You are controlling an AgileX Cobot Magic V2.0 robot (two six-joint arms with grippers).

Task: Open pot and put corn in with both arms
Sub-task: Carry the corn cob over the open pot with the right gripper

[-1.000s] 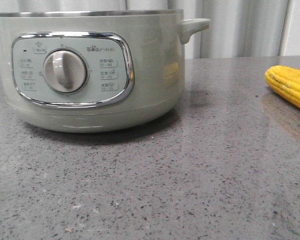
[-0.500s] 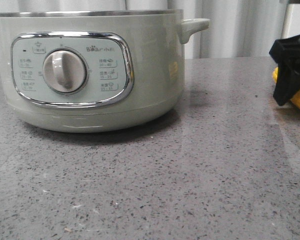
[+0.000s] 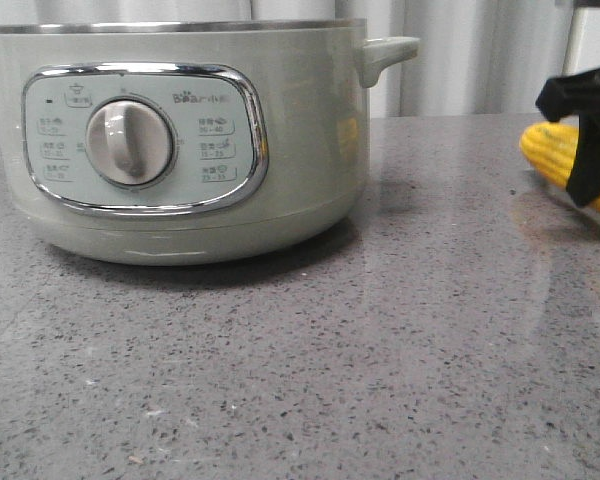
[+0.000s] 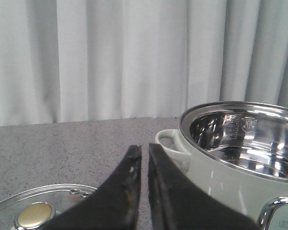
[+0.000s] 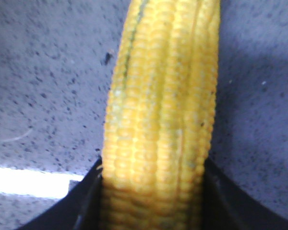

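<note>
- Since half a second ago, the corn (image 3: 552,155) has been shifted leftward in the front view, with more of its tip now exposed beside the right hand (image 3: 588,135); the pot (image 3: 180,140) has not moved.
- The corn is seen at the far right edge of the front view, well apart from the pot, with the black right hand straddling it near its middle.
- In the right wrist view the corn (image 5: 161,120) is flanked on both sides by the dark fingers (image 5: 84,203), which are pressed against the cob; the right hand is closed around it.
- Whether the cob is resting on the tabletop (image 3: 330,370) or raised just off it cannot be told.
- The pot stands on the grey speckled tabletop at the left of the front view, its dial panel facing the camera.
- In the left wrist view the pot (image 4: 240,153) is shown uncovered, its steel interior visible.
- A glass lid (image 4: 36,213) with a gold knob lies flat on the tabletop beside the pot.
- The left hand (image 4: 143,158) is held narrow, only a thin slit between its fingers, with nothing gripped.
</note>
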